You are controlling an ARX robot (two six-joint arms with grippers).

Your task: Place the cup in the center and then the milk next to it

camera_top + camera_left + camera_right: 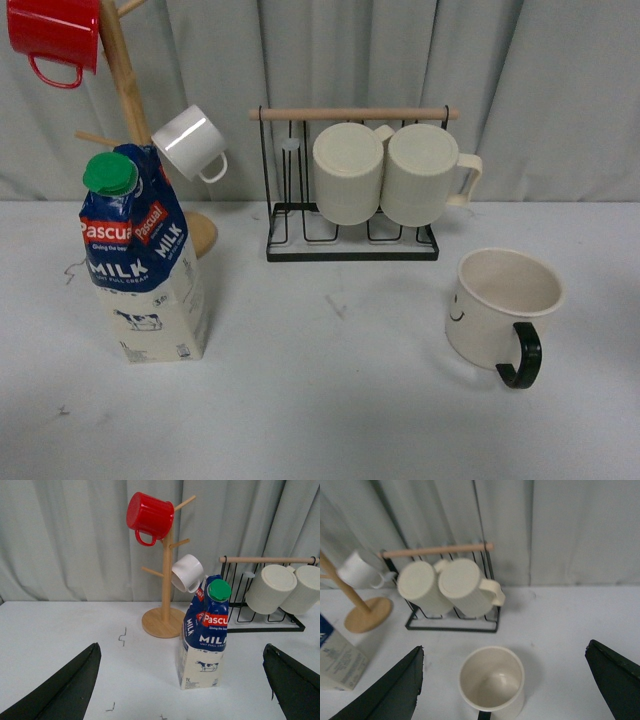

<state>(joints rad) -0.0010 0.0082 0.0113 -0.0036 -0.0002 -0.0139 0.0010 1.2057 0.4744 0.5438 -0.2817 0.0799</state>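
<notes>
Cup (497, 303) upright on the right side of the worktop (320, 410), open side up and empty, black handle toward the front, smiley facing left. Milk (145, 265) upright on the left side, green cap on, just in front of the mug tree (120, 70) base. Cup and milk well apart, worktop centre bare between them. Rack (355, 114) at back centre holds two ribbed mugs (348, 172) on their sides. Red mug (55, 30) and white mug (188, 142) hang on the tree. Left jaws spread wide, holding nothing, milk ahead of them in the left wrist view. Right jaws spread wide, holding nothing, short of the cup, not touching it.
</notes>
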